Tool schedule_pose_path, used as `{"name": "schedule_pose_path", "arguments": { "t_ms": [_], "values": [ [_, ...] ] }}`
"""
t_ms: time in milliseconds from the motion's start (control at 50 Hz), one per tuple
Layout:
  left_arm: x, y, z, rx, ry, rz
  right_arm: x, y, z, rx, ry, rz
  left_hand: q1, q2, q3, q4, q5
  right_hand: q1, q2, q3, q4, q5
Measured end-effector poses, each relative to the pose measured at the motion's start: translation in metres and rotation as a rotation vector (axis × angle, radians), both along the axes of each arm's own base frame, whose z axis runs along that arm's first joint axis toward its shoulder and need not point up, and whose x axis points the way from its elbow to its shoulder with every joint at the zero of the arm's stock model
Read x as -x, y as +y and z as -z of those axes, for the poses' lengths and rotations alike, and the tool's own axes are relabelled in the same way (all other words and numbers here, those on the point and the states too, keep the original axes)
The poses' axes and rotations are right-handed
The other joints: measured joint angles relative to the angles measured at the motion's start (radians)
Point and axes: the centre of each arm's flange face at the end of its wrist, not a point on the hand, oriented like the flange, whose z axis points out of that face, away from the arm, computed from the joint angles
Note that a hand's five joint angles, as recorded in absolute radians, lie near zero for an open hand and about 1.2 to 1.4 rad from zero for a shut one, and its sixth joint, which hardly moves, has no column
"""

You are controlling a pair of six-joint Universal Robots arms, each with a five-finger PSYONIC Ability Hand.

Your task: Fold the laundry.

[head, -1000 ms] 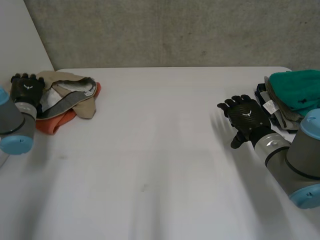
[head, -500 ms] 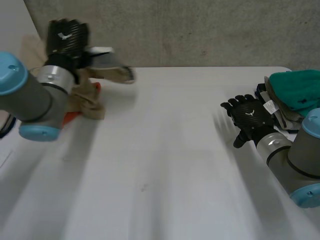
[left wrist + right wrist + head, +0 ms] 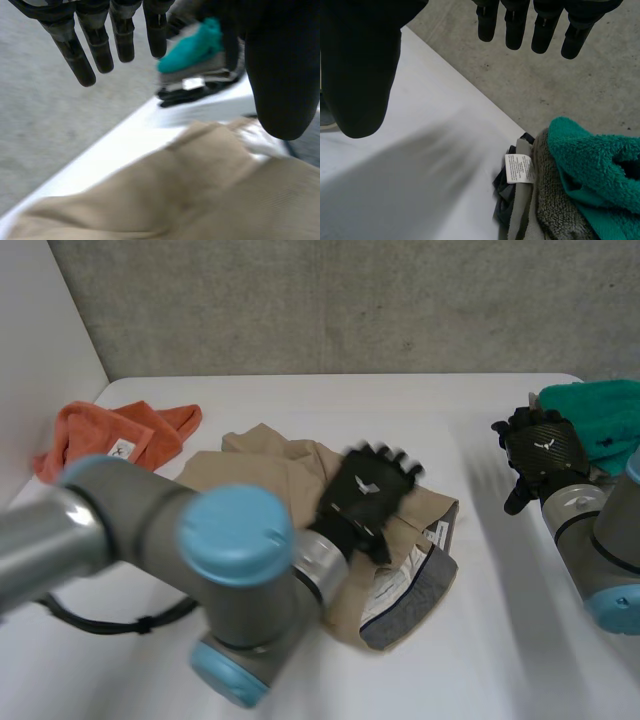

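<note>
Looking at the middle of the white table [image 3: 300, 400], you see the beige garment [image 3: 275, 472] lying rumpled, one edge turned over to show grey lining and a white label. Your left hand [image 3: 365, 495] is over it, fingers straight and spread, holding nothing. Your right hand [image 3: 540, 445], likewise spread and empty, is beside the folded stack [image 3: 590, 415] topped with teal. An orange cloth [image 3: 120, 435] lies far left.
</note>
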Motion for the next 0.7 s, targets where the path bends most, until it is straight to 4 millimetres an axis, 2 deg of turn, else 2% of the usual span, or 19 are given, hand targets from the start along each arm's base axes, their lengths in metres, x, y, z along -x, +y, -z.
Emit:
{"name": "schedule_pose_path", "arguments": {
  "t_ms": [20, 40, 120, 220, 240, 260, 340, 440, 560, 700],
  "values": [
    [0.000, 0.000, 0.000, 0.000, 0.000, 0.000, 0.000, 0.000, 0.000, 0.000, 0.000, 0.000, 0.000, 0.000, 0.000, 0.000, 0.000, 0.000, 0.000, 0.000, 0.000, 0.000],
    [-0.016, -0.010, -0.018, 0.020, 0.019, -0.050, 0.000, 0.003, -0.004, -0.011, 0.001, -0.003, -0.022, -0.021, -0.019, -0.022, -0.023, 0.000, 0.000, 0.000, 0.000, 0.000],
    [-0.050, -0.032, -0.041, 0.050, 0.046, -0.158, -0.005, 0.013, -0.015, -0.045, 0.001, -0.020, -0.023, -0.027, -0.019, -0.025, -0.023, 0.000, 0.000, 0.000, 0.000, 0.000],
    [-0.100, -0.068, -0.048, 0.054, 0.045, -0.308, -0.025, 0.041, -0.030, -0.139, -0.034, -0.079, -0.023, -0.027, -0.019, -0.025, -0.024, 0.000, 0.000, 0.000, 0.000, 0.000],
    [-0.100, -0.068, -0.048, 0.054, 0.045, -0.308, -0.025, 0.041, -0.030, -0.139, -0.034, -0.079, -0.023, -0.027, -0.019, -0.025, -0.024, 0.000, 0.000, 0.000, 0.000, 0.000],
    [-0.115, -0.082, -0.045, 0.048, 0.038, -0.350, -0.035, 0.056, -0.034, -0.195, -0.059, -0.104, -0.023, -0.027, -0.019, -0.025, -0.024, 0.000, 0.000, 0.000, 0.000, 0.000],
    [-0.150, -0.114, -0.032, 0.015, 0.014, -0.408, -0.055, 0.093, -0.039, -0.342, -0.112, -0.144, -0.023, -0.027, -0.019, -0.025, -0.024, 0.000, 0.000, 0.000, 0.000, 0.000],
    [-0.178, -0.146, -0.001, -0.048, -0.036, -0.418, -0.073, 0.130, -0.036, -0.480, -0.152, -0.190, -0.023, -0.027, -0.019, -0.025, -0.023, 0.000, 0.000, 0.000, 0.000, 0.000],
    [-0.197, -0.170, 0.035, -0.078, -0.136, -0.411, -0.094, 0.159, -0.024, -0.554, -0.168, -0.259, -0.023, -0.027, -0.019, -0.025, -0.024, 0.000, 0.000, 0.000, 0.000, 0.000],
    [-0.200, -0.182, 0.067, -0.053, -0.279, -0.387, -0.117, 0.184, -0.005, -0.544, -0.146, -0.341, 0.016, 0.017, 0.016, 0.021, 0.038, 0.000, 0.000, 0.000, 0.000, 0.000]
  ]
}}
